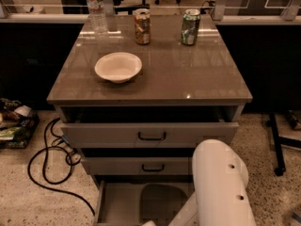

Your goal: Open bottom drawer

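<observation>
The bottom drawer (120,204) of the grey-beige cabinet stands pulled out at the bottom of the camera view. Its pale plain inside shows, with a dark shadow in it. Its front and handle lie below the picture's edge. My white arm (221,187) reaches down over the drawer's right part. The gripper is out of view below the bottom edge, hidden past the arm. Above are the middle drawer front (141,166) and the top drawer front (150,134), each with a black handle. The top one is pulled out a little.
On the cabinet top (188,79) stand a white bowl (118,66), a water bottle (96,8) and two cans (142,26) (190,27). Black cables (44,166) and clutter (14,126) lie on the floor at left. A black stand leg (277,145) is at right.
</observation>
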Controlling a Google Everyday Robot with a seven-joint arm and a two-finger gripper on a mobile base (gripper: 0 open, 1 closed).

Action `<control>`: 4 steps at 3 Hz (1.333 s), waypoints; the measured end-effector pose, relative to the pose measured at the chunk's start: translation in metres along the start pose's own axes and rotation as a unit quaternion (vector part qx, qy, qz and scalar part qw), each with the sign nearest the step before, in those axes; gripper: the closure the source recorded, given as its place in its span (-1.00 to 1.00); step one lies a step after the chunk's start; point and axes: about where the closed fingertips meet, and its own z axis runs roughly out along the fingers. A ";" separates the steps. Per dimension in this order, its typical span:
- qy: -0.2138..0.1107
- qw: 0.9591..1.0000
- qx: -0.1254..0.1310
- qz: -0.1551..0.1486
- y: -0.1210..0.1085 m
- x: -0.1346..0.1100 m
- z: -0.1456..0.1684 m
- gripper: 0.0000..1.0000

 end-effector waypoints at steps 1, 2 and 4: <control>0.012 1.000 0.006 -0.005 0.014 -0.007 -0.005 1.00; 0.012 1.000 0.006 -0.005 0.012 -0.007 -0.004 1.00; 0.011 1.000 0.004 -0.006 0.014 -0.007 -0.004 0.17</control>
